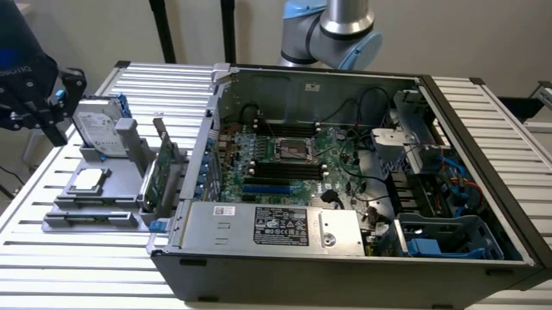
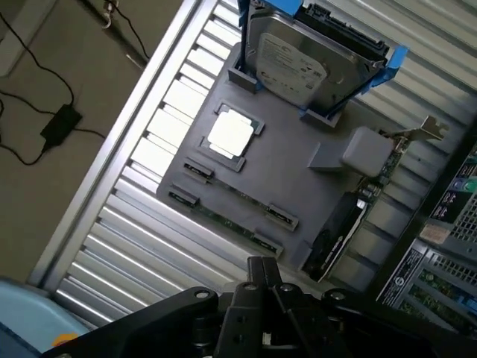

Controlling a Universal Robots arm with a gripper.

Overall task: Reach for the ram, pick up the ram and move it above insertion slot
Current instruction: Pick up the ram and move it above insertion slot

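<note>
The gripper (image 2: 264,266) hung above the near edge of the gray parts fixture (image 2: 298,190). Its fingers looked drawn together with nothing between them. In the exterior view it sat high at that view's left, well apart from the open computer case (image 1: 345,258).

Just beyond the fingertips lay the ram (image 2: 223,218), a thin green stick standing on edge along a groove in the fixture and seated between small end clips. Nothing was touching it. Farther out on the same fixture sat a square processor chip (image 2: 231,134) in its recess. Beyond that stood a hard drive (image 2: 298,63), propped upright in blue-cornered brackets, and a lower green expansion card (image 2: 376,175) with a metal bracket stood on edge toward the case.

Judging by this layout, the work was in the reach step: the ram had not been grasped or lifted. Closing that gap would call for the fingers to part, line up across the stick's narrow width, and come down without catching the clips. The dark memory slots (image 1: 289,169) on the motherboard stood far from the ram, inside the case.
</note>
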